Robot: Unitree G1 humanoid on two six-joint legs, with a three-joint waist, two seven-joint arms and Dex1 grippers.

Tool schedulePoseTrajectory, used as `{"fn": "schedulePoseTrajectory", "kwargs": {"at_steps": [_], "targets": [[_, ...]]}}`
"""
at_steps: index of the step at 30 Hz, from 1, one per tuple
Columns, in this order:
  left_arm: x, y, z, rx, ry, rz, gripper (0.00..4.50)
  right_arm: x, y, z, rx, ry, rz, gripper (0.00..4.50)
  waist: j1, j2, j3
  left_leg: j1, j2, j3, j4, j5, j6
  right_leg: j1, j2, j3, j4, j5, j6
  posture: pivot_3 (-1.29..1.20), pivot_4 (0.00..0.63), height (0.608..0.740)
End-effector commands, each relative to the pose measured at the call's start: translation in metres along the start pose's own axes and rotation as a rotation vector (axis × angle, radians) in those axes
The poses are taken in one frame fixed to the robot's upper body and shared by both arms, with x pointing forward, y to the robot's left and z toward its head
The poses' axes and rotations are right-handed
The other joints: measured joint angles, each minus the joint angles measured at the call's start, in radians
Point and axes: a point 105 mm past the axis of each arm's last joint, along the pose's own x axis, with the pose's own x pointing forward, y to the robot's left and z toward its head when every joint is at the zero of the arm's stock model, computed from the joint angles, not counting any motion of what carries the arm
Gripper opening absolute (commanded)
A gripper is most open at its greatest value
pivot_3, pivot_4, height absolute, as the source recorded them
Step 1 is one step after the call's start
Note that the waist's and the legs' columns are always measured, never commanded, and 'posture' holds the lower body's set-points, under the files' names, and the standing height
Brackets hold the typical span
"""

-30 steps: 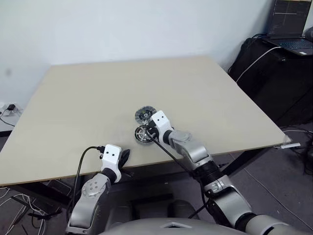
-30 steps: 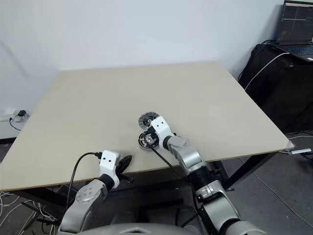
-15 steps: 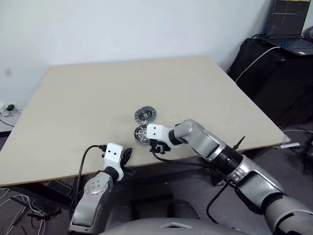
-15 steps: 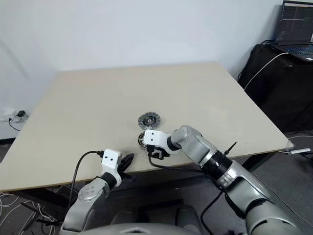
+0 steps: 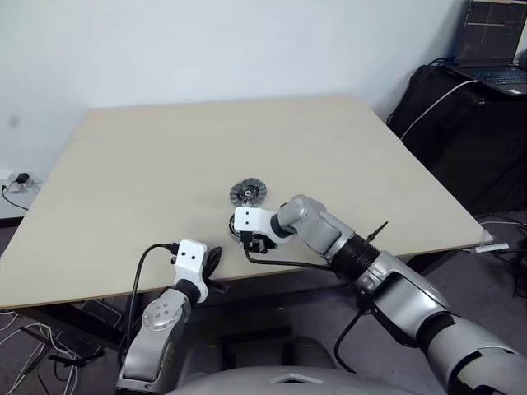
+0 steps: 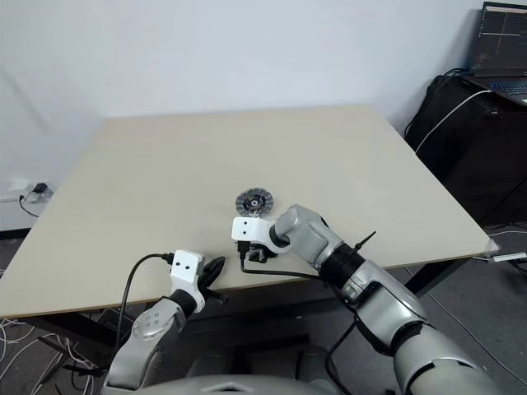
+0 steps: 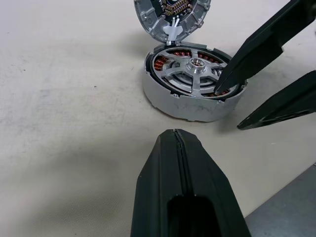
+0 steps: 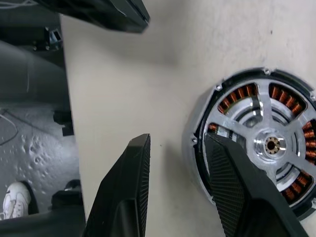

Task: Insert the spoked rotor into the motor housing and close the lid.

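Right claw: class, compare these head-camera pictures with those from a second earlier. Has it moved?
Yes. The right claw has swung round from beside the grey disc towards the table's near edge, now open at the near side of the motor housing.

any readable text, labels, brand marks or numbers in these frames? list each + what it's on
None can be read.
Laptop screen: faint lines of text, too small to read.
Motor housing with the spoked rotor in it: no markings visible.
Lid: no markings visible.
White wrist blocks: only small dark dots, no lettering.
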Motion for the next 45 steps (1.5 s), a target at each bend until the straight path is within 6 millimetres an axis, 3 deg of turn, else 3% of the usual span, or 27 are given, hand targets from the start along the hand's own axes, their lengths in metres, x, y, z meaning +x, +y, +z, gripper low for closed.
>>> {"fn": "schedulePoseTrajectory", "kwargs": {"at_steps": [1,10,13,17,25,30,34,39,45], "targets": [[0.002,0.001,0.012,0.005,-0.054,0.005,0.0,-0.006,-0.011,0.005,-0.037,0.0,-0.021,1.85,0.0,0.0,0.0,0.0,0.0,0.0,0.0,0.0,0.0,0.0,0.0,0.0,0.0,0.0,0.0,0.0,0.0,0.74],[0.002,0.0,0.012,0.0,-0.061,0.012,0.0,-0.003,-0.011,-0.014,-0.056,0.086,0.012,1.85,0.002,0.0,0.0,0.0,0.0,0.0,0.0,0.0,0.0,0.0,0.0,0.0,0.001,0.0,0.0,0.0,0.0,0.74],[0.002,0.001,0.012,-0.002,-0.064,0.017,0.0,-0.003,-0.01,-0.02,-0.077,0.118,0.028,1.23,0.004,0.0,0.0,0.0,0.0,0.0,0.0,0.0,0.0,0.0,0.0,0.0,0.001,0.0,0.0,0.0,0.0,0.74],[0.002,0.0,0.012,-0.003,-0.063,0.018,0.0,-0.002,-0.013,-0.019,-0.069,0.107,0.008,0.05,0.007,0.0,-0.001,0.0,0.0,0.0,0.0,0.0,0.0,0.0,0.0,0.0,0.0,0.0,0.0,0.0,0.0,0.74],[0.003,-0.001,0.012,-0.003,-0.066,0.01,0.0,-0.008,-0.02,-0.011,0.044,-0.007,-0.076,0.05,0.005,0.0,-0.001,0.001,0.0,0.0,0.0,0.0,0.0,0.0,0.0,0.0,0.002,0.0,0.0,0.0,0.0,0.74],[0.003,-0.003,0.01,-0.014,-0.065,0.012,0.0,-0.031,-0.021,-0.005,0.285,-0.13,-0.127,0.05,0.013,0.0,-0.001,-0.001,0.0,0.0,0.0,0.0,0.0,-0.001,-0.001,0.0,0.001,0.0,0.0,0.0,0.0,0.74],[0.003,-0.005,0.006,-0.035,-0.059,0.013,0.0,-0.048,-0.008,-0.008,0.493,-0.179,-0.164,0.05,0.014,0.0,-0.001,-0.006,0.0,0.0,0.0,0.0,0.0,-0.005,-0.001,0.0,0.0,0.0,-0.001,0.0,0.0,0.74],[0.005,-0.009,0.004,-0.04,-0.054,-0.002,0.0,-0.047,0.011,-0.003,0.745,-0.203,-0.176,0.05,0.01,0.0,-0.001,-0.013,-0.001,0.0,0.003,0.0,0.0,-0.013,0.002,0.0,0.001,0.002,-0.004,0.0,0.0,0.74],[0.006,-0.011,0.004,-0.035,-0.048,-0.017,0.0,-0.037,0.018,0.022,0.865,-0.254,-0.182,0.05,0.007,0.0,-0.001,-0.013,0.0,-0.001,0.004,0.0,-0.002,-0.013,0.004,-0.001,0.002,0.001,-0.002,0.0,0.0,0.74]]}}
